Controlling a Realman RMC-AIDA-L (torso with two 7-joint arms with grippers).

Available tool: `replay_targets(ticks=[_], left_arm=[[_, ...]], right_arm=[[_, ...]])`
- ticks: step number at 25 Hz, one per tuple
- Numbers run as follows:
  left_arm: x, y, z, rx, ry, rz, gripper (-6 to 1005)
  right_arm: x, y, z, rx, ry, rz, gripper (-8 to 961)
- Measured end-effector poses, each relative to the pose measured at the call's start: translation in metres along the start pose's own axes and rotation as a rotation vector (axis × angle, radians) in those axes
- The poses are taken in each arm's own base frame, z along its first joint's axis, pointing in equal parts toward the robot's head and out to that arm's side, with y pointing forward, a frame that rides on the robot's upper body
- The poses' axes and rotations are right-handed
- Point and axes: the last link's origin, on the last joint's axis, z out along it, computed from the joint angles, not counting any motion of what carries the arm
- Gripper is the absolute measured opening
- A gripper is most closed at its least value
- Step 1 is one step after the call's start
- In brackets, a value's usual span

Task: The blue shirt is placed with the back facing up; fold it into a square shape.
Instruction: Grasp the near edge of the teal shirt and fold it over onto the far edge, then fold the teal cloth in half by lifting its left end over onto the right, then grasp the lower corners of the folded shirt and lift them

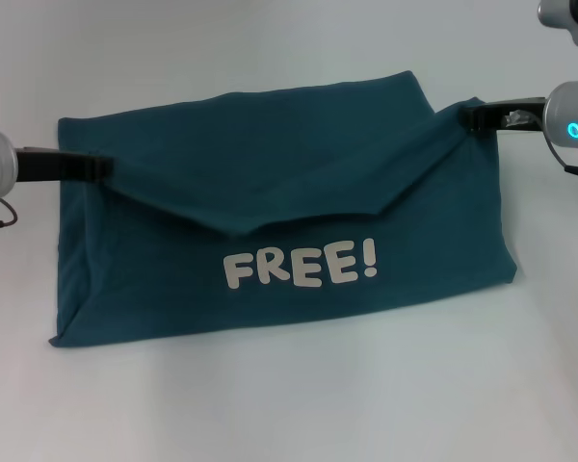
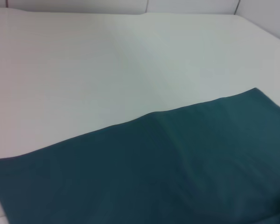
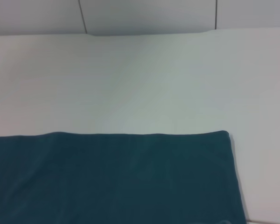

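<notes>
Teal cotton meets each set of black fingers at a side edge of the blue shirt (image 1: 270,221). The left gripper (image 1: 104,169) has its fingertips at the cloth's left edge, where a folded flap starts; the tips look pressed together on the fabric, gripping that edge. The right gripper (image 1: 470,116) does the same at the upper right edge, its tips closed on a raised corner of cloth that bunches slightly around them.

Between the two grips the upper layer hangs down in a shallow V over the lower part, its point just above the cream "FREE!" lettering (image 1: 300,265), which faces up. The shirt lies as a wide rectangle across the middle of the white table (image 1: 289,404), its lower left corner flat, its right side uneven and slanting outward toward the bottom.

Both arms reach in level from opposite sides, black finger bars horizontal, grey wrist housings with green and blue ring lights at the edges of the head view. Each wrist view shows only flat teal cloth on white tabletop.
</notes>
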Motion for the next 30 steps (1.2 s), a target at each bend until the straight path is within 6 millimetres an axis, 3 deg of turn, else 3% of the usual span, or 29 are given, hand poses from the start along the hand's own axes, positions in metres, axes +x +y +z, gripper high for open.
replay_targets(ticks=[13, 21, 30], left_arm=[[-0.012, -0.011, 0.009, 0.115, 0.019, -0.037, 13], [-0.011, -0.012, 0.010, 0.117, 0.016, -0.039, 373], [-0.019, -0.023, -0.002, 0.095, 0.001, -0.111, 571]], right_arm=[[-0.002, 0.003, 0.003, 0.018, -0.025, 0.003, 105], [-0.006, 0.006, 0.004, 0.024, -0.035, -0.009, 380], [0.000, 0.006, 0.005, 0.017, -0.017, -0.005, 590]])
